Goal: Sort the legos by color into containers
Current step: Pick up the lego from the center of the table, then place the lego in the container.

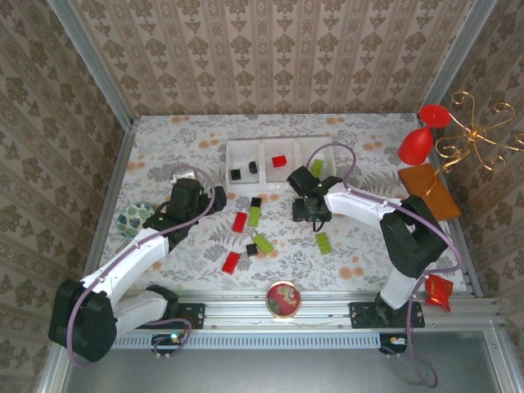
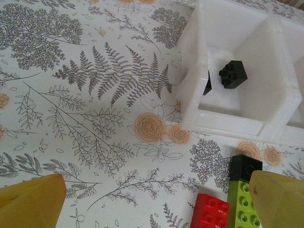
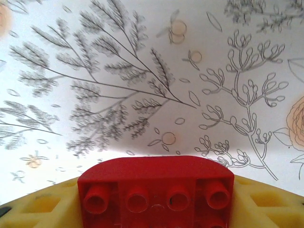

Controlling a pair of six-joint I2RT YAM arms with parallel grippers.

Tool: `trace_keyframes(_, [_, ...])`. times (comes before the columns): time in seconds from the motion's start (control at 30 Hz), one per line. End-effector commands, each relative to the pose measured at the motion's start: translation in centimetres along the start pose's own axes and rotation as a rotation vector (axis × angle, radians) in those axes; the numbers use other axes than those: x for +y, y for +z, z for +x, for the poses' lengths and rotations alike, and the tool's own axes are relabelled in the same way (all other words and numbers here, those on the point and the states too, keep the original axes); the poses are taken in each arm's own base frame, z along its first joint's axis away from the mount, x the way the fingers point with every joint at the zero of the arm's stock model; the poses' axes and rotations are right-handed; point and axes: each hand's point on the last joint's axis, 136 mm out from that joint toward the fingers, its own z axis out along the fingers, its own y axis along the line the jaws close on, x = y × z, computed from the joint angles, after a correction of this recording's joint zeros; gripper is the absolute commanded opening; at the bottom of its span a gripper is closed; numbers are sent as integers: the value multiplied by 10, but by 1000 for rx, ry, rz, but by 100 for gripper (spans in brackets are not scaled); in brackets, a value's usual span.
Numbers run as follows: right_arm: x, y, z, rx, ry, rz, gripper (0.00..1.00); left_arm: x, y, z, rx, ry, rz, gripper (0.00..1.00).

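Right gripper is clamping a red brick between its pads, over the table just in front of the tray; I am seeing the left gripper hanging wide apart near the tray's left compartment, which is holding black bricks; loose bricks are lying between the arms.

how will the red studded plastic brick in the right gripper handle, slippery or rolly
The red studded plastic brick is probably rigid: crisp edges. Flat sides suggest it won't roll. Glossy surface may slip, though the textured yellow pads should help.
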Motion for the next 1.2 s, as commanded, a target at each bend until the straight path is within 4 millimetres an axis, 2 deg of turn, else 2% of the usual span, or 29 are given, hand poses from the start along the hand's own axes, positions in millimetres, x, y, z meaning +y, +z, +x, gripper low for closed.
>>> trace_keyframes(0.0, [8, -20, -18, -65, -7, -24, 49, 1, 2, 2, 0, -27, 9, 100])
trace_keyframes(0.5, [44, -42, -78, -178, -81, -67, 48, 2, 0, 5, 0, -30, 12, 100])
trace_keyframes(0.87, [65, -36, -114, -212, -146, -49, 48, 10, 1, 2, -3, -49, -1, 100])
trace_keyframes(1.17, [73, -20, -138, -219, -160, -39, 47, 11, -1, 2, -4, -52, 1, 100])
